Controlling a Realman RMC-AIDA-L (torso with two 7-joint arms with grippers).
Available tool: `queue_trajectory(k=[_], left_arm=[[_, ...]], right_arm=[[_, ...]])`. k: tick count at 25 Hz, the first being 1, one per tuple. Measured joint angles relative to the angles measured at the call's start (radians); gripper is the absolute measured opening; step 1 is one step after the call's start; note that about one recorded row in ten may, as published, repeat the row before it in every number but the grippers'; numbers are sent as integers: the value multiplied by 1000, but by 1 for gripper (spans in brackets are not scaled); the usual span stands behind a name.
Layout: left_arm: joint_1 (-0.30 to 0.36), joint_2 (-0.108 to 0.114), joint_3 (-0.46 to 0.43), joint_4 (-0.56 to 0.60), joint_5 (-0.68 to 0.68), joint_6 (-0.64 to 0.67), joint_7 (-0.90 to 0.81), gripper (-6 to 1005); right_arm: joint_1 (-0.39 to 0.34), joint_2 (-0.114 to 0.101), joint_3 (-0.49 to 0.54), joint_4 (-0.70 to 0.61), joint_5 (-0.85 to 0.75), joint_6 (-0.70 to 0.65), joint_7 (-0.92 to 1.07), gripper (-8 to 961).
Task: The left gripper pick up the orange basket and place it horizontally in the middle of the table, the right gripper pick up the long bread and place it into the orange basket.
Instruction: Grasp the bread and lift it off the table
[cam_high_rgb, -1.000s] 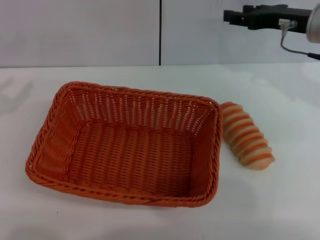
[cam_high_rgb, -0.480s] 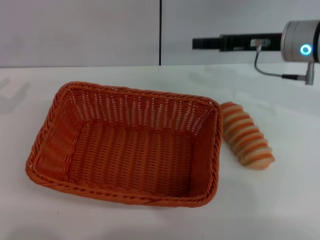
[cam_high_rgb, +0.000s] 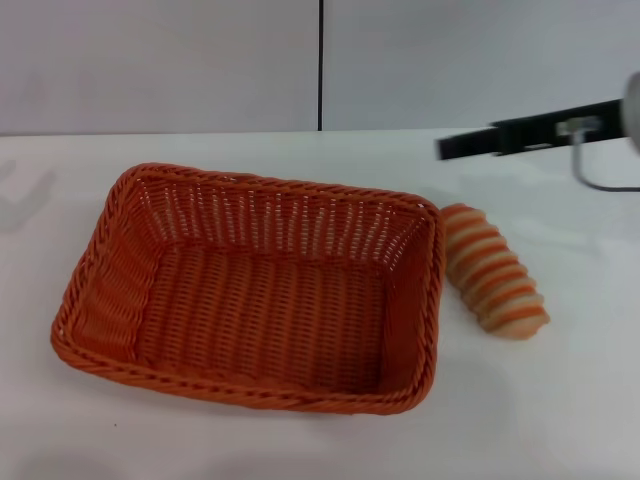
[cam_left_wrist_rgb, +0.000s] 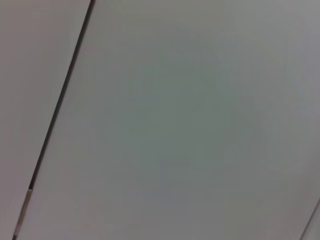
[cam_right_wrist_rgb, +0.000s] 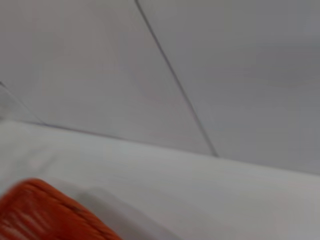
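Bread (cam_high_rgb: 495, 271): long loaf, flat on table (cam_high_rgb: 560, 400), touching right rim of orange basket (cam_high_rgb: 255, 285); long axis runs from basket's far right corner toward us, slanting away from basket. Right gripper (cam_high_rgb: 450, 147): beyond basket's far right corner, above and behind loaf; arm reaches in slanting down from right. We cannot tell its finger opening. Left gripper unseen. Basket lies lengthwise mid-table, empty.

You are looking at a bare test lab: a plain white flat worktop (cam_high_rgb: 300, 445) against grey wall panels (cam_high_rgb: 160, 65) split by 1 dark seam (cam_high_rgb: 320, 65).
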Motion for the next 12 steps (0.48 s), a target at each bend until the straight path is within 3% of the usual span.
queue_trajectory(k=[4,12], left_arm=[[6,-4,1,0,32,2,9,668],[8,-8,2,0,50,8,10,670]], right_arm=[[27,-4,76,-46,-194,-128,56,666],[39,-8,85,48,-176,-138,33,666]])
